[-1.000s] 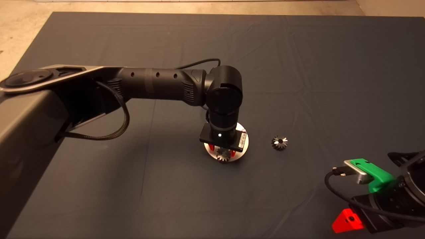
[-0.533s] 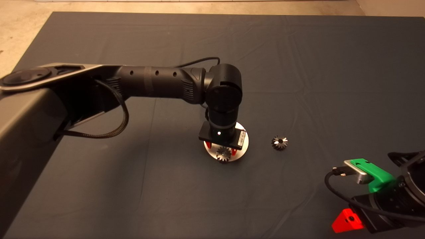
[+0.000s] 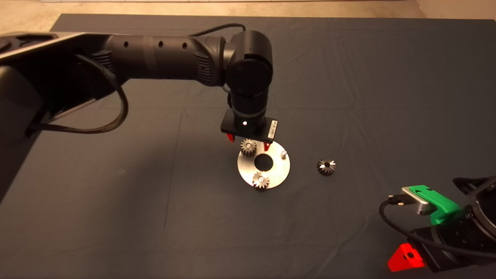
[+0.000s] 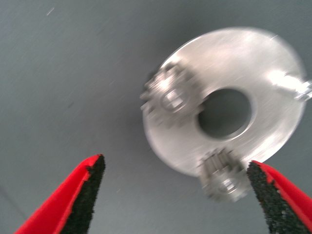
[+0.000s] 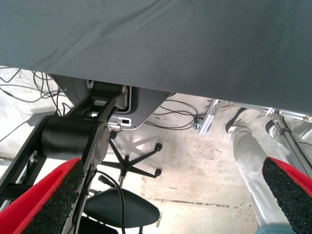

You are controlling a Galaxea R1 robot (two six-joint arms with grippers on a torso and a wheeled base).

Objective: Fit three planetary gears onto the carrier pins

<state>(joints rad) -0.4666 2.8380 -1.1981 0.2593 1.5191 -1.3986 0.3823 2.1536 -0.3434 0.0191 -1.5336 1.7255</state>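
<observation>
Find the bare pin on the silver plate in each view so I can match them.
Head view: bare pin on the plate's right side, toward the loose gear.
Left wrist view: pin at the plate's rim, across the hole from one mounted gear.
Right wrist view: not in it.
Shared landmark: the plate's centre hole.

Warm, dim light falls on the dark mat [image 3: 348,77] from above, and the left arm [image 3: 162,58] throws a broad soft shadow across its left side. The silver plate [image 3: 279,170] glares bright (nearly white in the left wrist view, where plate [image 4: 263,58] and gears [image 4: 170,95] smear with motion blur). The floor [image 5: 195,165] past the mat is washed out.
</observation>
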